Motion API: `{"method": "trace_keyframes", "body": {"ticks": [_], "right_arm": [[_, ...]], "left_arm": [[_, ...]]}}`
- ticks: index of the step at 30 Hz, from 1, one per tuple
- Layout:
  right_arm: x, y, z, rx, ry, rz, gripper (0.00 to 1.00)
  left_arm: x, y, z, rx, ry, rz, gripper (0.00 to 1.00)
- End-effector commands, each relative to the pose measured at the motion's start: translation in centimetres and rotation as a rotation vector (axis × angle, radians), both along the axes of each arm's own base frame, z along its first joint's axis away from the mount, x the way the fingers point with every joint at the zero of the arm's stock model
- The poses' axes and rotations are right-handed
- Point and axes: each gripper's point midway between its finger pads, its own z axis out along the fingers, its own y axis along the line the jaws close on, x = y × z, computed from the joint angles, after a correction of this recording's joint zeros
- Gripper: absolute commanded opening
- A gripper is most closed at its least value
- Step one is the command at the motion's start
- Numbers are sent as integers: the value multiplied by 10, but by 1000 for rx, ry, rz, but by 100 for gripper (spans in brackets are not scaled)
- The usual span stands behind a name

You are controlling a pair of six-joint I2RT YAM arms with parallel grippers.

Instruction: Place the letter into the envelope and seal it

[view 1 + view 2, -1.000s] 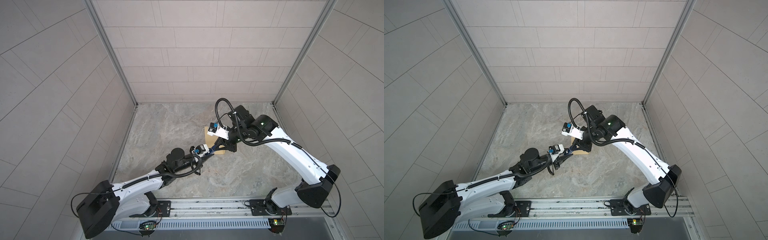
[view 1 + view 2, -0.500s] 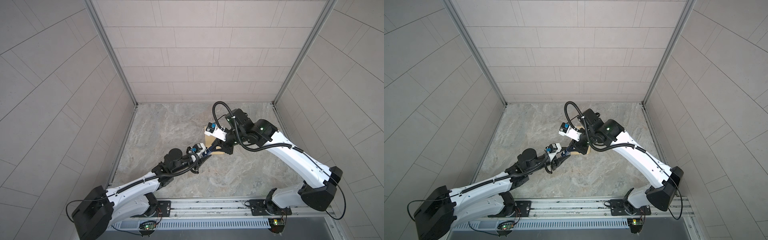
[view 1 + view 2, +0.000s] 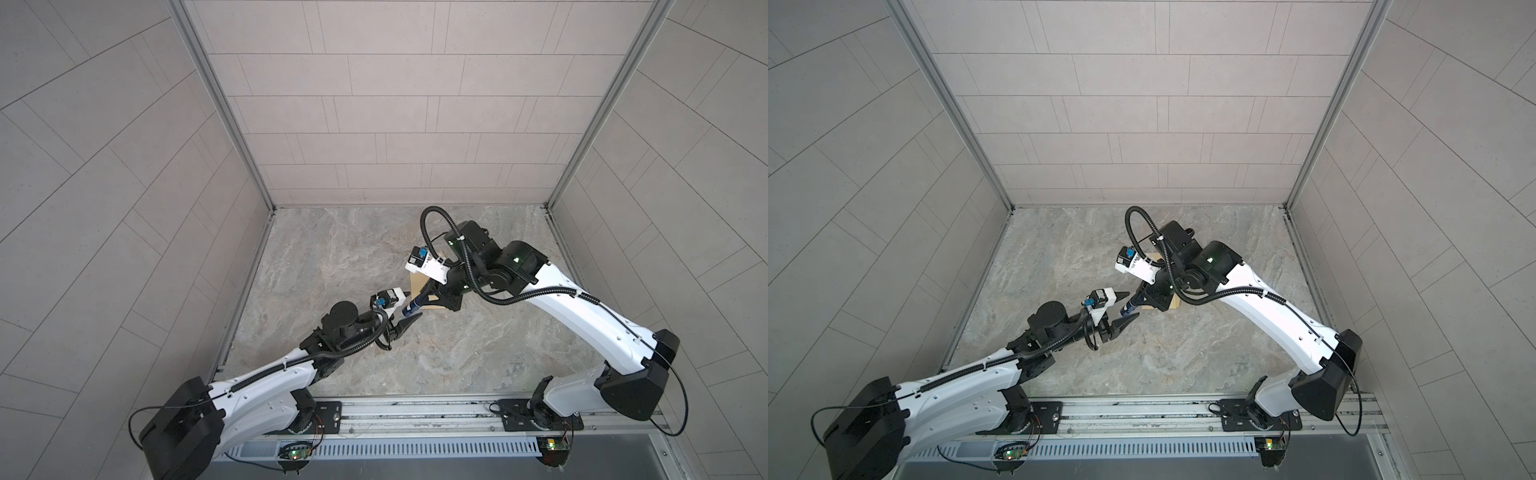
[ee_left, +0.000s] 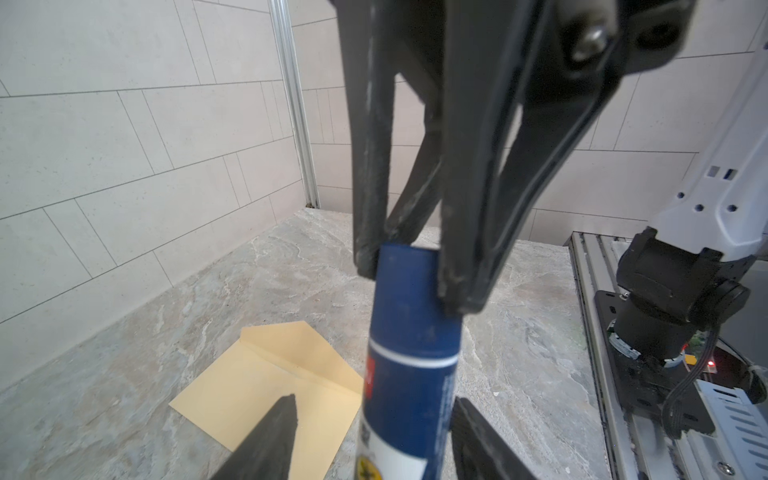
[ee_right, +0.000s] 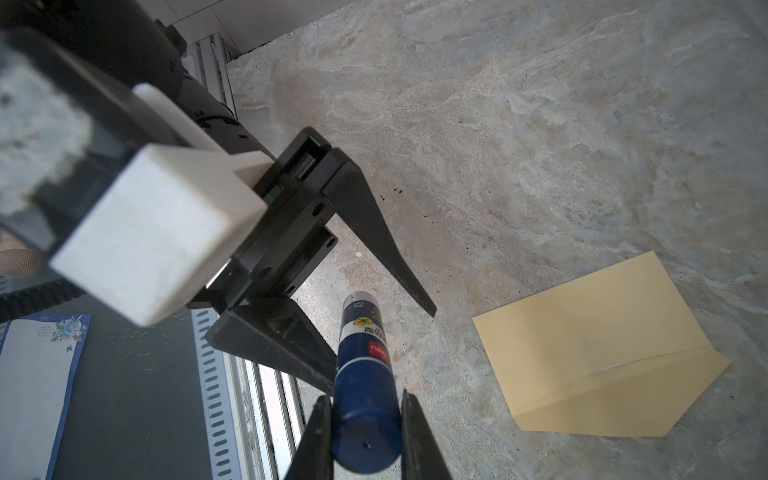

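Note:
The yellow-tan envelope [image 5: 582, 357] lies flat on the stone table with its flap folded open; it also shows in the left wrist view [image 4: 266, 395] and partly under the right arm [image 3: 417, 285]. The letter is out of view. My right gripper [image 5: 365, 399] is shut on one end of a dark blue glue stick [image 5: 363, 365], held above the table beside the envelope. My left gripper [image 4: 374, 401] is open, with a finger on either side of the stick's other end [image 4: 409, 374]. One finger stands well apart from the stick and the other close beside it. In both top views the two grippers meet near the table's middle [image 3: 1132, 306].
A ruled sheet with a dark blue ornamental border [image 5: 37, 395] lies on the dark surface beyond the front rail [image 5: 266, 399]; I cannot tell whether it is the letter. Tiled walls enclose the table [image 3: 332, 257] on three sides. The right arm [image 3: 582, 307] hangs over the envelope.
My left gripper has opened around the glue stick. Both grippers have shifted slightly left with the stick, which stays in the right gripper.

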Motion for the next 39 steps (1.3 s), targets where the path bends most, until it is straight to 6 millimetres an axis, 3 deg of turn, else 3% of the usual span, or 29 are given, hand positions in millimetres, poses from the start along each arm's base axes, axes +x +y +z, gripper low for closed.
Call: {"method": "trace_keyframes", "body": {"ticks": [1,6,13,20,27,32,35,39], "right_arm": [[1,5,0,7,10,-10,0],[2,7,-4,-1,19,-15,0],[3,10,-2,2,16,-12,0],[-1,6,-1,-37,-25,66,0],[-35,2,11,-2,-143,347,0],[-8,7,15,0,-162,179,0],[20,7,19,15,-157,-38,0],[43,5,36,82,-135,-262,0]], "left_arm": [[-9,-2,14,-45,-45,-52,57],[-12,-6,14,-49,-43,-83,42],[-11,-8,7,-22,-26,-87,1],[-14,-13,0,-9,9,-123,0],[-25,-23,-6,-6,47,-218,0],[-1,-14,-9,-1,50,-64,0],[17,-4,-13,31,49,57,0],[28,4,-23,75,49,142,0]]}}
